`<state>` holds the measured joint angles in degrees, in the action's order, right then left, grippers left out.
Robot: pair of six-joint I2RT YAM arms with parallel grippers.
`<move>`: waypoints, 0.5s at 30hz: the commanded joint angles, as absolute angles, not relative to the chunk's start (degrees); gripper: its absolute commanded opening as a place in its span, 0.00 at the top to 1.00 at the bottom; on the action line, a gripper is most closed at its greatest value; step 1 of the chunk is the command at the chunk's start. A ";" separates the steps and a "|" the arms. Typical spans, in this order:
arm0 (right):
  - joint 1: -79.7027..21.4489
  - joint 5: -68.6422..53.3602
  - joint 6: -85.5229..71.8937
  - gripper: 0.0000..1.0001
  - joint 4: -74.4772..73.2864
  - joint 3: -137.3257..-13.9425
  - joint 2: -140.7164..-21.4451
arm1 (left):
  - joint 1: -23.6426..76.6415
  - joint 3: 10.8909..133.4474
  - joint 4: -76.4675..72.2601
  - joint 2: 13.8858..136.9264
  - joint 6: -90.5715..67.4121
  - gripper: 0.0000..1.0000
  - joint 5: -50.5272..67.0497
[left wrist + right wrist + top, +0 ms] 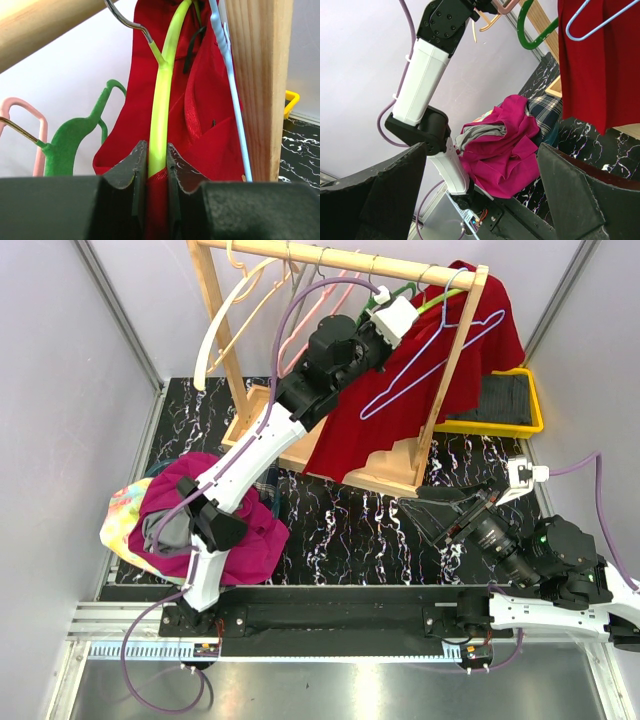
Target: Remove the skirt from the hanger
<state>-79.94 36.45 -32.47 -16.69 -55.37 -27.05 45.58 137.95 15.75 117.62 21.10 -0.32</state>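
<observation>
A red skirt (400, 390) hangs on a yellow-green hanger (440, 300) at the right end of the wooden rack (340, 258). My left gripper (412, 305) is raised to the rail. In the left wrist view it (157, 160) is shut on the hanger's arm (161, 100), with the skirt's red cloth (210, 145) pinched just below between the jaws. My right gripper (432, 515) is raised at the right, above the table, open and empty. In the right wrist view it (481, 147) faces the clothes pile, and the skirt's hem (600, 75) is at the upper right.
A pile of magenta, grey and plaid clothes (215, 525) lies at the left by the left arm. A yellow tray (535, 390) with dark cloth stands behind the rack at the right. A blue wire hanger (430, 360), a green hanger (75, 135) and pink and cream hangers (240, 310) hang empty.
</observation>
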 commanded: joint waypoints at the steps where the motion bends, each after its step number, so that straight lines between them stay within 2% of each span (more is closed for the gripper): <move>1: -80.42 37.18 -32.34 0.00 -15.73 -56.51 -27.60 | 45.26 141.41 8.64 116.81 21.97 1.00 -1.39; 5: -80.42 37.27 -32.61 0.00 -15.73 -55.81 -27.16 | 44.12 142.46 0.27 116.63 23.37 1.00 -3.43; 8: -80.42 37.09 -33.13 0.00 -15.65 -55.20 -26.98 | 42.98 146.33 -1.84 117.16 24.60 1.00 -3.25; 15: -80.42 37.27 -33.66 0.00 -15.56 -54.05 -27.60 | 41.22 145.29 -5.62 112.07 24.87 1.00 -2.55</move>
